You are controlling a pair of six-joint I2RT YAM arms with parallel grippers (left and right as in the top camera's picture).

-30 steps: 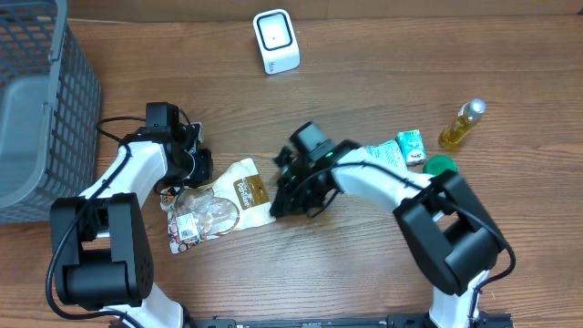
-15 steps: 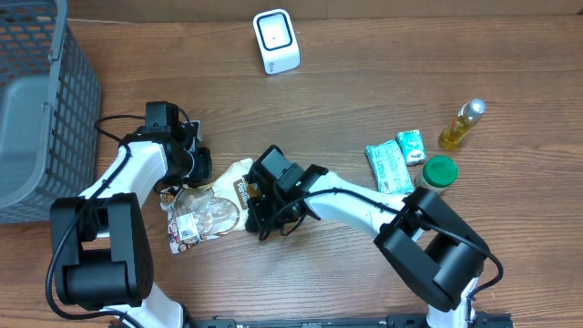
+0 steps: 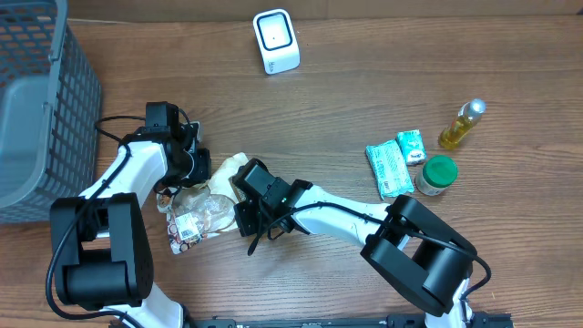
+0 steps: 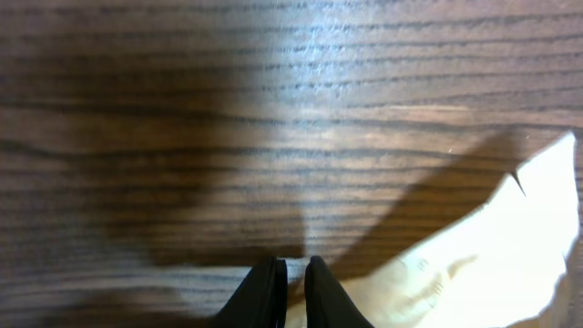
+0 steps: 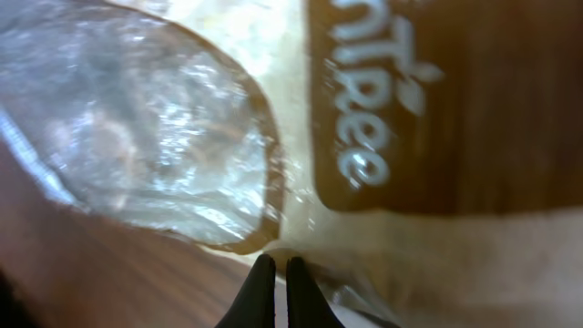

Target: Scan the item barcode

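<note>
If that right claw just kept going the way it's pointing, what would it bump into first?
The cream-and-brown plastic snack pouch with a clear window. The right gripper, fingers shut, aims at the cream strip between the window and the brown label. It looks very close or touching, but the depth is unclear.

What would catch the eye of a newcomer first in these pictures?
The snack pouch with its clear window, left of centre, draws the eye: the left gripper and the right gripper both meet at it. Next come the white scanner at the far edge and the grey basket at the left.
</note>
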